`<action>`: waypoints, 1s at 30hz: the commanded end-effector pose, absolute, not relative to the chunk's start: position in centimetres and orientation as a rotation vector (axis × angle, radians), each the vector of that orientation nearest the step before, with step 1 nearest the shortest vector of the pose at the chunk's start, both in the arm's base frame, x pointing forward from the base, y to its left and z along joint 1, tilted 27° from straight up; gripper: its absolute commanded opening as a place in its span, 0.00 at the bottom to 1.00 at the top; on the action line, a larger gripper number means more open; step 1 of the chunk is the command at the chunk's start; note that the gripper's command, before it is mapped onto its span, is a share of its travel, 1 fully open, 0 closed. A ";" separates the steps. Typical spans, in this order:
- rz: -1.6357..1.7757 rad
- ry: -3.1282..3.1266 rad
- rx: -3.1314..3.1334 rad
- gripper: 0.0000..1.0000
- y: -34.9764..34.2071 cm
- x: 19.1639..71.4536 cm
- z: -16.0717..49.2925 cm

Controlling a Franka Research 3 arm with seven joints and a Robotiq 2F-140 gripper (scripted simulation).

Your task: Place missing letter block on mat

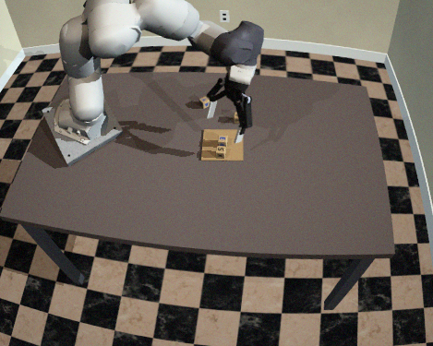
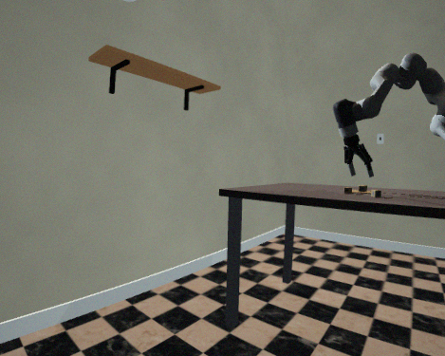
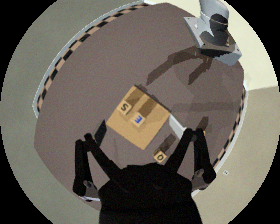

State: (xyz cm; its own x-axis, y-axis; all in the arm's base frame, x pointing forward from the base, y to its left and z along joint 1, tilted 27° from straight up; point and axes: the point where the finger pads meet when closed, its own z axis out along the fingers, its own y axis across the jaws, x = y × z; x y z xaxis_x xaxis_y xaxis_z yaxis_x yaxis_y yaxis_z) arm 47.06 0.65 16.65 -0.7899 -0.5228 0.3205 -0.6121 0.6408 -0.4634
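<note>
A tan mat (image 1: 216,144) lies in the middle of the table. Two blocks sit on it in a row, one showing E (image 1: 222,139) and one showing S (image 1: 221,150). They also show in the wrist view, the E block (image 3: 138,120) and the S block (image 3: 125,106). A third block (image 1: 236,116) lies off the mat just past its far edge, partly hidden by a finger. In the wrist view this block (image 3: 161,155) shows a dark letter that looks like an O. A fourth block (image 1: 205,101) lies farther back. My gripper (image 1: 225,125) hangs open and empty above the mat's far edge.
The robot base (image 1: 79,129) stands at the table's left. In the side view the gripper (image 2: 359,171) is well above the blocks (image 2: 362,190), and the table's edge (image 2: 231,192) is off to the left.
</note>
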 end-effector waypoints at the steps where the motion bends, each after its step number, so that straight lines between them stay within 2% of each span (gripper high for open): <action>1: 0.854 -2.704 0.943 1.00 0.8 47.1 16.7; 10: 0.843 -2.706 0.941 1.00 -3.3 46.5 17.9; 30: 0.843 -2.706 0.941 1.00 -3.3 46.5 17.9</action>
State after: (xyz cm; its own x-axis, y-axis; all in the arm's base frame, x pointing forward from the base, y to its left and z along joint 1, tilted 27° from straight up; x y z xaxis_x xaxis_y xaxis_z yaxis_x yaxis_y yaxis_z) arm 46.46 -3.31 17.94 -0.7970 -0.5162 0.3136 -0.6030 0.6507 -0.4615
